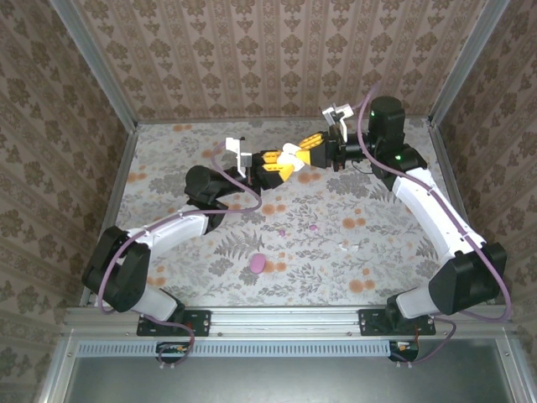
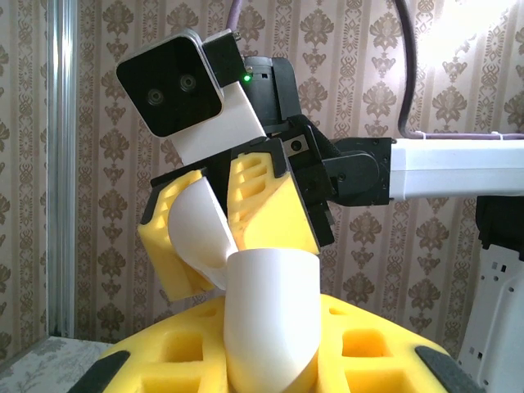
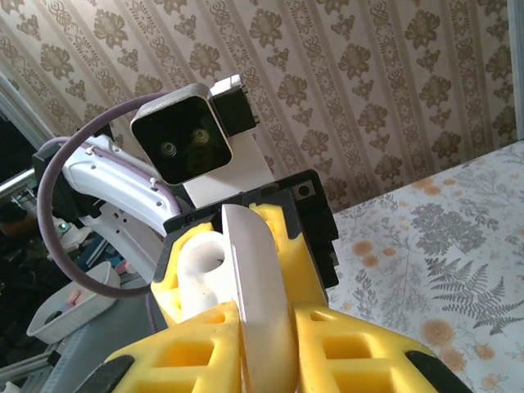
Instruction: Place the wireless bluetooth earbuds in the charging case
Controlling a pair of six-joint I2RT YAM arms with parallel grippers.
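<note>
Holding the white charging case (image 2: 270, 315) in mid-air above the rear of the table (image 1: 319, 269), shared between both arms.

Left gripper (image 1: 277, 164): yellow jaws clamped on the case body, rounded end pointing up in its wrist view.

Right gripper (image 1: 309, 154): jaws clamped on the white flap-like half (image 2: 196, 233) that angles away from the body. Reads as the lid; the hinge is hidden behind the fingers.

Judgement: the two-handed hold is there to pry the case open. One arm braces the body while the other takes the lid, since a single pincer cannot do both.

Earbuds are not in the case. They lie on the table, between the case and the arm bases:
- magenta buds (image 1: 283, 231), roughly below the case
- white buds (image 1: 344, 246), further to the case's right

All are well apart from the case. A pink rounded object (image 1: 258, 263) lies nearer the bases than the buds. It is possibly a second case, too small to confirm.

Step in hand: opening. Insertion not yet begun.

Next move needs one gripper freed to fetch a bud, so the open case must rest on the table or stay with the right arm alone.

Risk: lid snapping back on release.
</note>
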